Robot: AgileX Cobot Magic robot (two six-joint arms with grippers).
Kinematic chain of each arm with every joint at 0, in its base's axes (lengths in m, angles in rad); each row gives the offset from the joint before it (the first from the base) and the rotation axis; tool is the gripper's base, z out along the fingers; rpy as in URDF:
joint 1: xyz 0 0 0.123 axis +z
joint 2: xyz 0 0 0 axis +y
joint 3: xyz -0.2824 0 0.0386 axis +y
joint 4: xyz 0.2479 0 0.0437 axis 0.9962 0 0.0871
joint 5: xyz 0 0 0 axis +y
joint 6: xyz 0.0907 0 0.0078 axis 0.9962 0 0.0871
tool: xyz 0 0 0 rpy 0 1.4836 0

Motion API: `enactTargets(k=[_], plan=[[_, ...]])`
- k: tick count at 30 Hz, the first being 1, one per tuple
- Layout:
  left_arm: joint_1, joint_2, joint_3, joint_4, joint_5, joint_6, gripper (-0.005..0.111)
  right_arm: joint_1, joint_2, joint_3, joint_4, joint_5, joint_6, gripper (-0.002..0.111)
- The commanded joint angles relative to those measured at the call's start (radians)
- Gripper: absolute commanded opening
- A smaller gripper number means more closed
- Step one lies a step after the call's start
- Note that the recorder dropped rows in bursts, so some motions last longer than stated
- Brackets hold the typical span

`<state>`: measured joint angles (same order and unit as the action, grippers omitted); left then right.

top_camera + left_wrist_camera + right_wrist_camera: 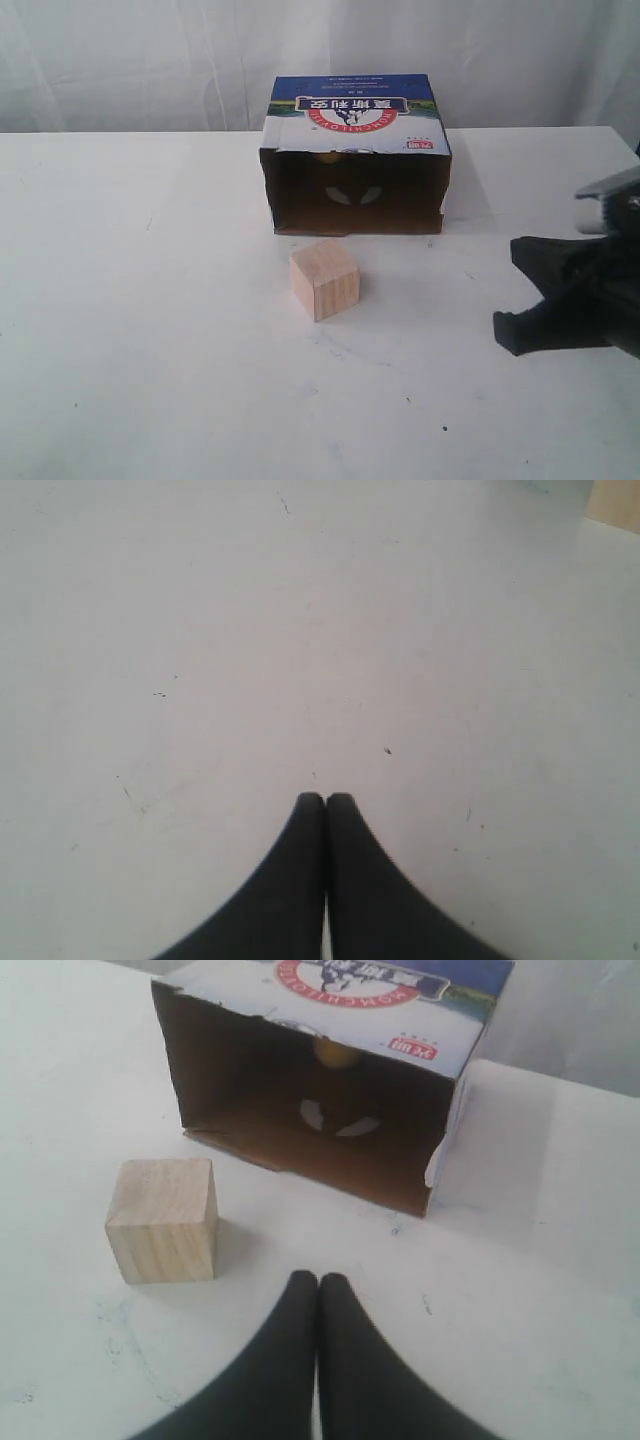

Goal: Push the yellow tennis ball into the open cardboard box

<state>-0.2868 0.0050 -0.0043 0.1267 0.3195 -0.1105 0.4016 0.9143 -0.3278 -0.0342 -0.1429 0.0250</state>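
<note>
Exterior view: the open cardboard box [355, 120] lies with its mouth toward the wooden cube [324, 279]. Left wrist view: the left gripper [326, 800] has its fingers pressed together. Right wrist view: the right gripper [318, 1280] is likewise closed (holding nothing), and the yellow tennis ball [335, 1052] sits deep inside the box.

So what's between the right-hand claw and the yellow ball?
In the right wrist view, only bare table and the cardboard box's floor; the wooden cube sits off to one side.

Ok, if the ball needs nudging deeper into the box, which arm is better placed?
Right. The right pincer faces the box mouth, ball visible inside; the left pincer sees only table.
</note>
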Motion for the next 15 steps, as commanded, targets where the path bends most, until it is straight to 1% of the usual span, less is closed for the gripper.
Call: enactTargets(k=[1, 5, 11, 15], plan=[[-0.005, -0.005, 0.004, 0.002, 0.017, 0.002, 0.0, -0.004, -0.174, 0.086, 0.002, -0.017, 0.012, 0.0], [-0.005, -0.005, 0.004, 0.002, 0.017, 0.002, 0.0, -0.006, -0.325, 0.171, 0.002, -0.012, 0.03, 0.0], [-0.005, -0.005, 0.004, 0.002, 0.017, 0.002, 0.0, -0.053, -0.495, 0.303, 0.002, -0.01, 0.03, 0.0], [-0.005, -0.005, 0.004, 0.002, 0.017, 0.002, 0.0, -0.071, -0.598, 0.328, 0.002, 0.004, 0.03, 0.0]])
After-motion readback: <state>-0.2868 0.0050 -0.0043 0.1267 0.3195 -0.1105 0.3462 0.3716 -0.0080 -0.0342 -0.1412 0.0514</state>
